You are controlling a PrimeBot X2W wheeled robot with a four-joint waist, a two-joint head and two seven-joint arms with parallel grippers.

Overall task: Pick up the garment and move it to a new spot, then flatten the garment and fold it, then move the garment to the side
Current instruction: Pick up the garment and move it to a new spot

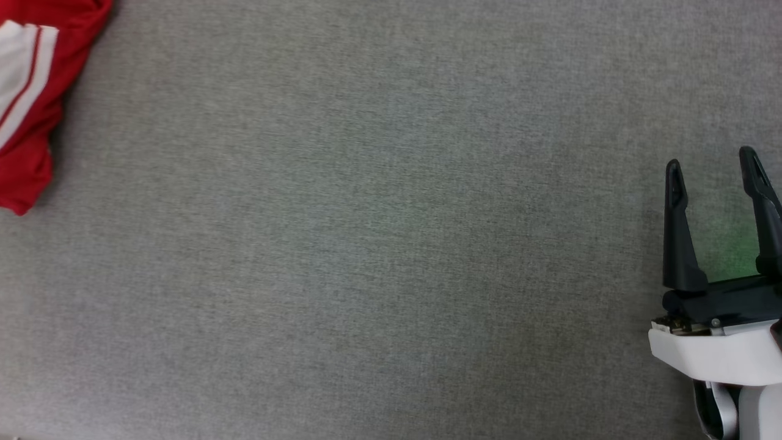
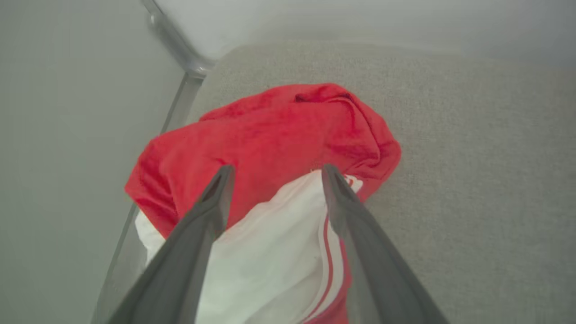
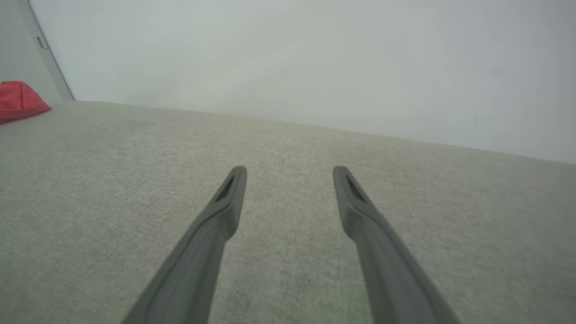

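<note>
The garment (image 1: 30,91), a red jersey shirt with a white, red-striped sleeve, lies bunched at the far left edge of the grey table in the head view. In the left wrist view the garment (image 2: 279,139) sits crumpled close to the table's edge, and my left gripper (image 2: 274,173) is open well above it, fingers not yet around the white sleeve. My right gripper (image 1: 712,162) stands open at the lower right, far from the shirt, with nothing between its fingers. From the right wrist, the right gripper (image 3: 290,173) is open and the garment (image 3: 18,100) shows as a small red patch at far left.
The grey fabric table top (image 1: 379,244) spreads wide between the shirt and the right gripper. A metal table rim (image 2: 180,85) runs right beside the garment, with a pale wall (image 3: 292,58) beyond the far edge.
</note>
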